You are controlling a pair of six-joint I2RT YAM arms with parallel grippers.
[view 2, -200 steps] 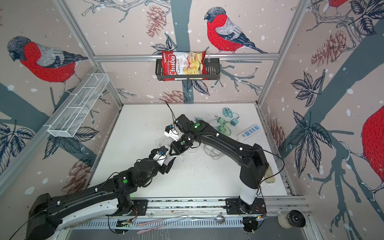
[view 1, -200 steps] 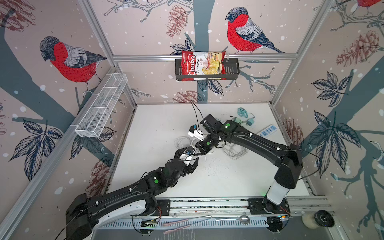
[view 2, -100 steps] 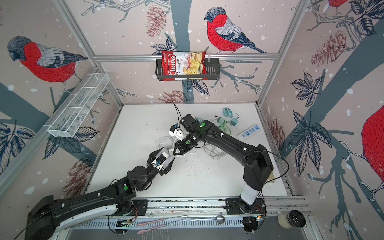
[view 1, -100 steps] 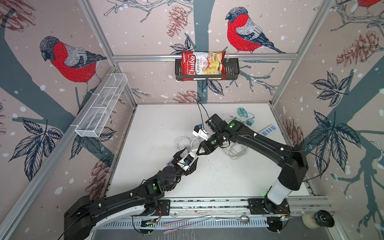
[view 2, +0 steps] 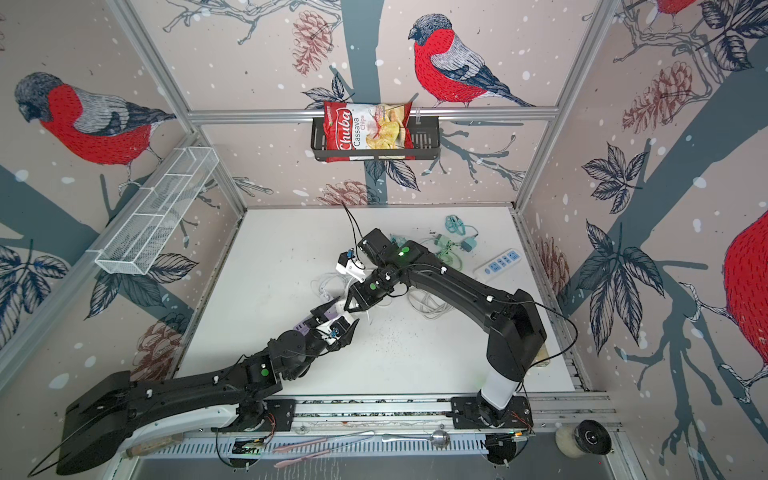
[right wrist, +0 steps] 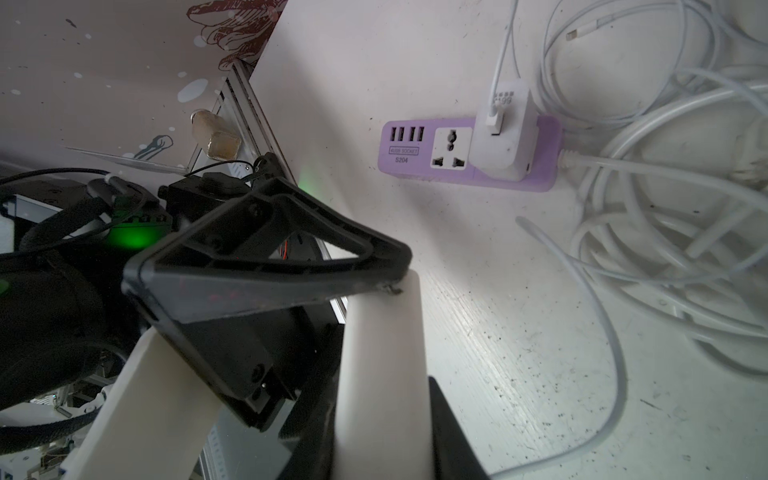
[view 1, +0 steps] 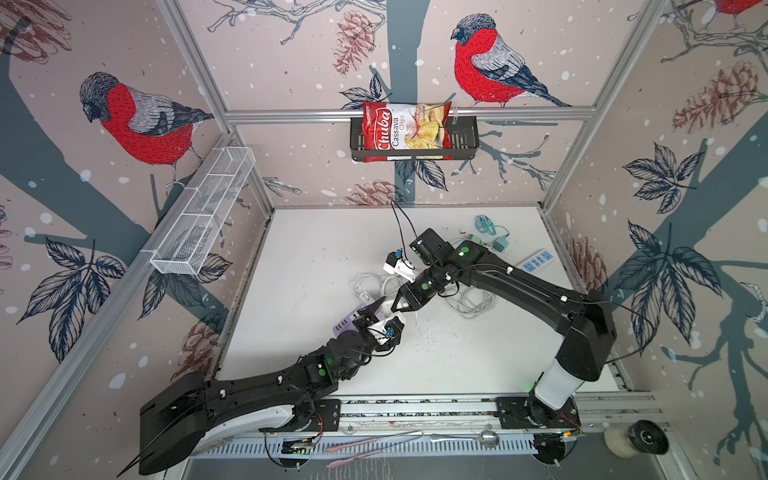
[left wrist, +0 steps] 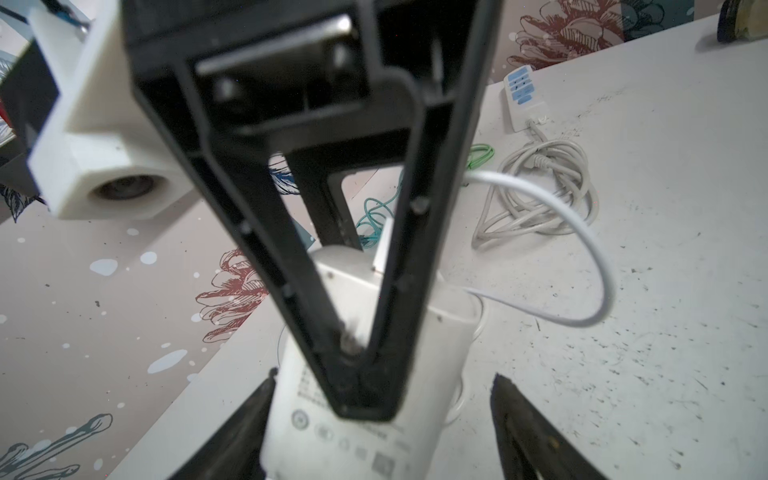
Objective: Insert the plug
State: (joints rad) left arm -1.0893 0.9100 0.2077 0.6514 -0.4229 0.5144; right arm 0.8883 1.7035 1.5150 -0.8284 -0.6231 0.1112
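L gripper (left wrist: 384, 388): jaws wide. One finger (left wrist: 249, 424) touches the side of the white adapter (left wrist: 436, 340); the other stands clear of it.
R gripper (left wrist: 353, 365): jaws partly open, tips against the adapter's face. Can't tell if any part is pinched.
Adapter is betw. the L fingers, mid-table (view 1: 311, 257), just beside the purple power strip (right wrist: 544, 160). Resting or lifted: can't tell.

Writing, L to R:
- strip: "USB SOCKET", "S204"
- white charger (right wrist: 505, 137) plugged into strip: "199"
- adapter face: small grey marks, unreadable
- chips bag (view 1: 405, 132): "Chuba Cassava Chips"

Materials/shapes, L to R:
- white wire-mesh tray (view 1: 199, 220) on side wall, long, w/ dividers
- strip: flat purple bar, rounded ends, row of four USB ports, one free white universal socket next to the boxy charger
- table: white, scuffed, dark specks
- thin white lead (left wrist: 598, 266) loops off the adapter
- black perforated basket (view 1: 465, 141) on back rail holds the glossy red bag
- grey cable coil (view 1: 473, 301), loose rounds
- white strip w/ blue sockets (view 1: 538, 262) near the right wall
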